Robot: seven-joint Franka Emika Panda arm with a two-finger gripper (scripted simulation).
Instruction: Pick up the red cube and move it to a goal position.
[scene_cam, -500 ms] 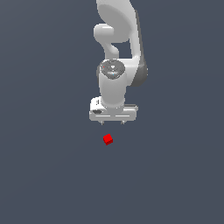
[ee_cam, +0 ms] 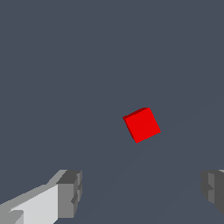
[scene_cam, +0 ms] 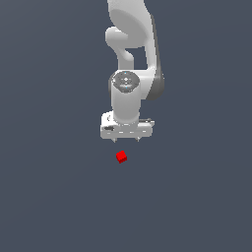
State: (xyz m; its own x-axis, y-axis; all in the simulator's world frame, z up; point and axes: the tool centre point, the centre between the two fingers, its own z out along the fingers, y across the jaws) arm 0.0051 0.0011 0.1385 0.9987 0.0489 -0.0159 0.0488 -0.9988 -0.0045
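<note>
Pretty bare scene here — a flat grey table (scene_cam: 54, 197) is seen filling both views, with only the white arm (scene_cam: 132, 59) and the red cube (scene_cam: 121, 157) on show.

Taking the red cube as the landmark and going left to right in the exterior view: nothing but bare table is seen on the exterior view's left of it. The cube itself is found resting on the table, turned a bit so that its edges are not square to the picture. The gripper (scene_cam: 127, 141) is positioned above the cube, with the arm coming down from the top of the picture and the wrist pointed straight down. The gripper's short dark fingers (scene_cam: 139, 140) are held clear of the cube, not touching it; the cube sits just a touch to the exterior view's left of the midpoint between them. Past the cube on the exterior view's right, again only table.

In the wrist view the red cube (ee_cam: 141, 125) is seen in full, with one grey finger (ee_cam: 70, 193) and the other finger (ee_cam: 213, 190) spread wide apart — nothing is held between them.
</note>
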